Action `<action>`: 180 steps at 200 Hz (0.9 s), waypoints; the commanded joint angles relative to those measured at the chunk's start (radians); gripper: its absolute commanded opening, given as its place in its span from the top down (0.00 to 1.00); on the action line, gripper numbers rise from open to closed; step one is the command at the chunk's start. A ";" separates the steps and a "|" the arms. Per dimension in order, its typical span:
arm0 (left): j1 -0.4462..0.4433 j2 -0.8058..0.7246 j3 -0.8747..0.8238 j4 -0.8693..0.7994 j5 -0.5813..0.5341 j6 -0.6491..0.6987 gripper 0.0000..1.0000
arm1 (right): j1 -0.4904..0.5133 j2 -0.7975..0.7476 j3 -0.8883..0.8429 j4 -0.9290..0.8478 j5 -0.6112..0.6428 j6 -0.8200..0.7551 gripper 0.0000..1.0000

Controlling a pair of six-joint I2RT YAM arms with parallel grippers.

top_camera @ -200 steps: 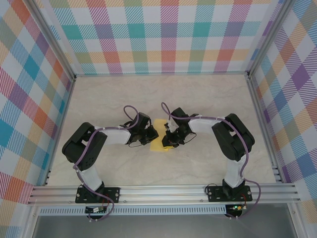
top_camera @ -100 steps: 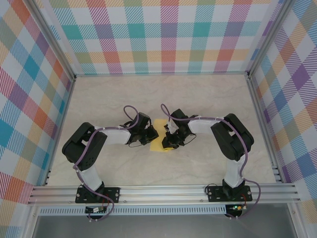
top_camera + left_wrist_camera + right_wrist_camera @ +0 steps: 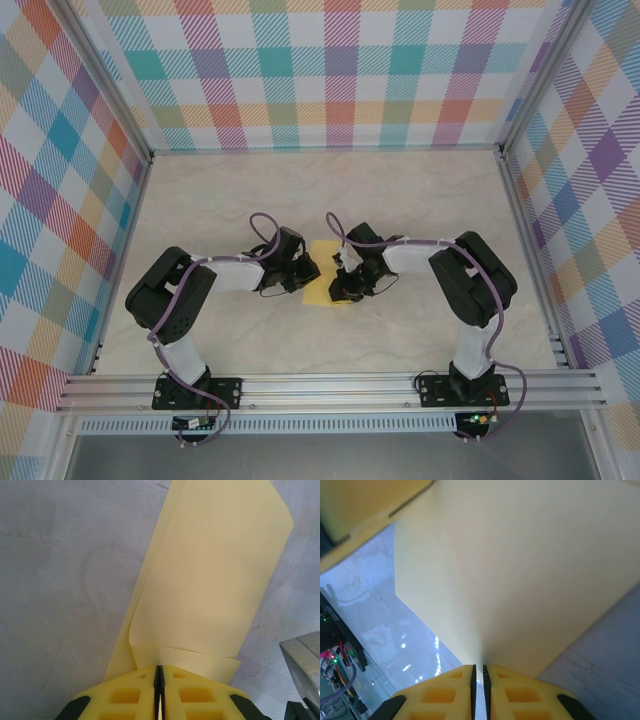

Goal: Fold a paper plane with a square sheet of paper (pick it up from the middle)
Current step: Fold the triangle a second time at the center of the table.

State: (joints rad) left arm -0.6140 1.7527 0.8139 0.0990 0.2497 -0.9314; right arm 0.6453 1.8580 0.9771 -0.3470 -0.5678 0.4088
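Left hand pressed together, pinching the paper at its near edge. Right hand clamped on the same paper. Paper is plain yellow, doubled over, top layer offset from the lower, with a soft curl by my left fingertips. It sits mid-tabletop, between both hands.

My table, a pale marble-look top veined in grey, sits boxed in on three sides. Plaid panels in teal, orange, purple and yellow stand around it: the back wall, the left wall and the right wall. Aluminium posts edge the corners, and a ribbed aluminium rail runs along my near side.
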 commanded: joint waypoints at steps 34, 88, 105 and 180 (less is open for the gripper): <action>-0.004 0.005 -0.031 -0.072 -0.047 -0.009 0.88 | 0.014 -0.139 -0.079 -0.016 0.095 -0.024 0.88; -0.004 0.013 -0.023 -0.065 -0.042 -0.005 0.88 | 0.014 -0.129 -0.040 0.126 0.124 0.030 0.90; -0.004 0.012 -0.027 -0.063 -0.038 -0.005 0.88 | 0.014 -0.125 -0.052 0.154 0.117 0.035 0.90; -0.004 0.012 -0.025 -0.060 -0.035 -0.007 0.88 | 0.020 -0.042 -0.030 0.075 0.111 0.000 0.89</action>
State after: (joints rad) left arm -0.6140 1.7527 0.8139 0.0998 0.2501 -0.9310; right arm 0.6567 1.8065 0.9428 -0.2371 -0.4526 0.4320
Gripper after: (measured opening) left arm 0.123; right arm 0.106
